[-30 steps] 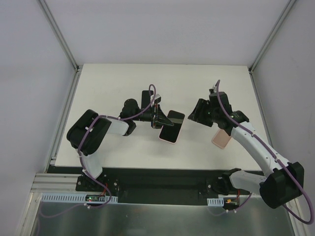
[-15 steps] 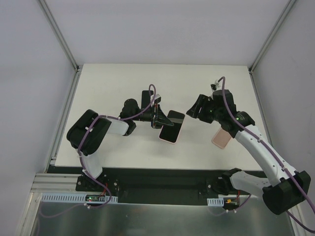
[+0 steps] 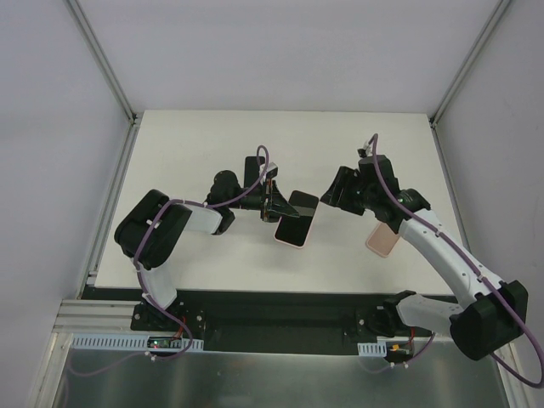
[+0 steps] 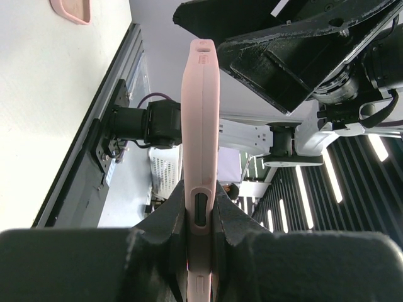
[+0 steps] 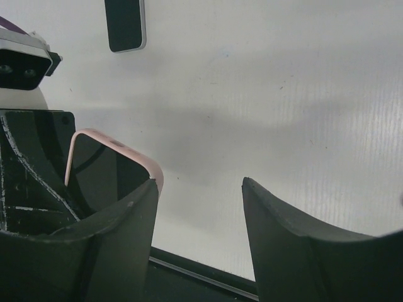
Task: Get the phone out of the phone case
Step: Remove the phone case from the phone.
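A phone in a pink case (image 3: 293, 228) is held above the table's middle, its dark screen showing. My left gripper (image 3: 276, 207) is shut on one long side of it. In the left wrist view the case (image 4: 200, 113) stands edge-on between the two fingers (image 4: 236, 220). My right gripper (image 3: 331, 194) is open and empty, just right of the cased phone and apart from it. In the right wrist view the cased phone (image 5: 107, 170) lies beside and behind the left finger (image 5: 119, 239), outside the open jaws.
A second pink case (image 3: 382, 240) lies flat on the table under my right forearm and shows in the left wrist view (image 4: 70, 9). A bare black phone (image 3: 253, 166) lies behind my left gripper, also in the right wrist view (image 5: 124, 24).
My right gripper has shifted slightly left toward the cased phone, staying open. My left gripper and the phone have not moved.
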{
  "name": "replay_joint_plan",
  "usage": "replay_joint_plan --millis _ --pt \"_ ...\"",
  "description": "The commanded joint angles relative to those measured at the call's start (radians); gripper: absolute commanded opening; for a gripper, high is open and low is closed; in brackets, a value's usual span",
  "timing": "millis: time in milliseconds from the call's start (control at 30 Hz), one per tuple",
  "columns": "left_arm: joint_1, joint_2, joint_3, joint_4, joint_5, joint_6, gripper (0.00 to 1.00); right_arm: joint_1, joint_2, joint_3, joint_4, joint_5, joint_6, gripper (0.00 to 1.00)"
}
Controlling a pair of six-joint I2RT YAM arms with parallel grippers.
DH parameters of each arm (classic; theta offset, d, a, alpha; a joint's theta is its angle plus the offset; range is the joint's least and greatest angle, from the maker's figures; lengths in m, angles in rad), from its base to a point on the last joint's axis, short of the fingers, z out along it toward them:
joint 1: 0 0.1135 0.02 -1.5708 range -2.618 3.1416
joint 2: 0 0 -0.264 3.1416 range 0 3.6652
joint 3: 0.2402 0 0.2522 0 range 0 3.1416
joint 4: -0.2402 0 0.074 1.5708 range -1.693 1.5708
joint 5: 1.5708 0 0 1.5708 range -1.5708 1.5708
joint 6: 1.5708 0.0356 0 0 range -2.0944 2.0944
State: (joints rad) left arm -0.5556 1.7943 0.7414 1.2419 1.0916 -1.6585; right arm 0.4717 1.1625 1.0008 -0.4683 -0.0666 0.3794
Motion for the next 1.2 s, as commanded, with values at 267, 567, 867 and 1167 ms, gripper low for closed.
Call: replay_joint_plan --millis 267,567,867,1167 --pt "-0.001 -0.082 0.018 0.439 0.016 0.011 0.0 0.024 0.028 -0.018 0.0 0.042 -0.028 0.58" --pt "-0.001 -0.101 0.023 0.441 0.022 0.013 0.0 0.065 0.089 -0.025 -0.004 0.034 -0.04 0.57" --pt "-0.001 -0.108 0.0 0.433 0.034 0.025 0.0 0.039 0.0 -0.016 -0.001 0.016 -0.007 0.57" --pt "-0.001 -0.151 0.01 0.418 0.054 0.037 0.0 -0.133 -0.142 -0.086 0.238 -0.421 0.172 0.64"
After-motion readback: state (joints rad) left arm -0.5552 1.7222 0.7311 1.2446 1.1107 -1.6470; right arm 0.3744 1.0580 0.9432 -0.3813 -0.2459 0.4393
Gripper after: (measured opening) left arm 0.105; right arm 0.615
